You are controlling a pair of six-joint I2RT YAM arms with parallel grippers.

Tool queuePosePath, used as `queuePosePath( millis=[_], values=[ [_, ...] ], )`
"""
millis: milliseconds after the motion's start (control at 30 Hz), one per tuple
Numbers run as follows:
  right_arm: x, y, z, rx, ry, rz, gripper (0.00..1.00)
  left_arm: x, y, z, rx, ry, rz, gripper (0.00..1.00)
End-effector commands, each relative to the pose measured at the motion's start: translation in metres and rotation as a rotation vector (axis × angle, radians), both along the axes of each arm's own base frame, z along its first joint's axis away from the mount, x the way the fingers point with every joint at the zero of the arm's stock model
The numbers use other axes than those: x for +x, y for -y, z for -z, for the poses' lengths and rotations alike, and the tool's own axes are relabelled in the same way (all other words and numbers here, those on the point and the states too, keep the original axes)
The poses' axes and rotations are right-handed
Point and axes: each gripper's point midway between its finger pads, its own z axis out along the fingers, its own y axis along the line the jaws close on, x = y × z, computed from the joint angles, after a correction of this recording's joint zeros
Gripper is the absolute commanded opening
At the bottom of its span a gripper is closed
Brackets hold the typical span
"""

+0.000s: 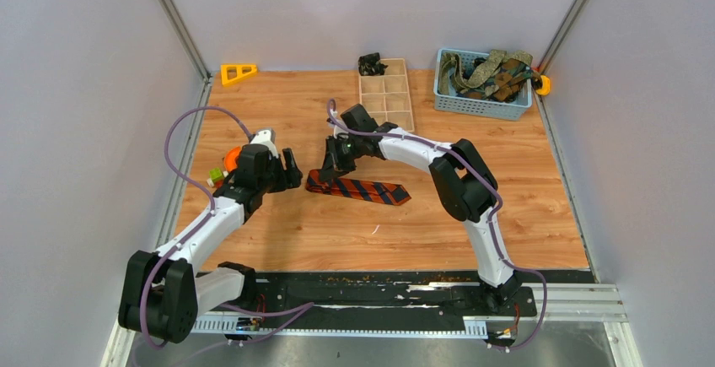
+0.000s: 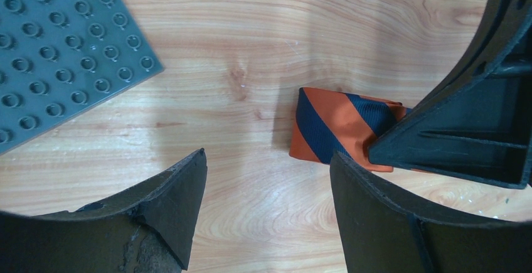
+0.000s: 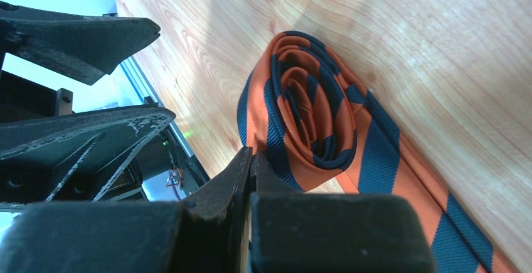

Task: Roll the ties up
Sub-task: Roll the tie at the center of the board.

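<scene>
An orange and navy striped tie (image 1: 362, 189) lies on the wooden table. Its left end is wound into a loose roll (image 3: 307, 113) and the rest runs flat to the right. My right gripper (image 3: 252, 155) is shut, its tips pressed against the side of the roll with no fabric visibly between them. My left gripper (image 2: 268, 154) is open just left of the roll, with only bare table between its fingers. The tie's end (image 2: 332, 128) shows partly under the right gripper's finger (image 2: 470, 122). More ties (image 1: 489, 70) are heaped in a blue basket.
The blue basket (image 1: 481, 105) stands at the back right. A wooden compartment tray (image 1: 386, 97) sits at the back centre with a dark bundle (image 1: 371, 63) at its back left corner. A yellow triangle (image 1: 239, 72) lies back left. A grey studded baseplate (image 2: 56, 53) is by my left gripper.
</scene>
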Motion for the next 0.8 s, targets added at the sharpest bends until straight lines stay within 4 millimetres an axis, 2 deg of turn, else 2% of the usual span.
queuePosePath(
  millis=[0, 267, 433, 767],
  values=[
    [0.006, 0.008, -0.001, 0.016, 0.021, 0.005, 0.0, 0.006, 0.011, -0.003, -0.048, 0.028, 0.05, 0.8],
    [0.006, 0.018, 0.01, 0.009, 0.005, 0.019, 0.0, 0.005, 0.03, 0.007, -0.104, -0.012, 0.134, 0.84],
    [0.006, 0.024, 0.015, 0.007, -0.004, 0.026, 0.0, 0.009, 0.043, 0.002, -0.148, 0.015, 0.195, 0.84],
    [0.005, 0.031, 0.021, 0.003, -0.014, 0.035, 0.0, 0.012, 0.059, 0.017, -0.213, -0.009, 0.259, 0.82]
  ],
)
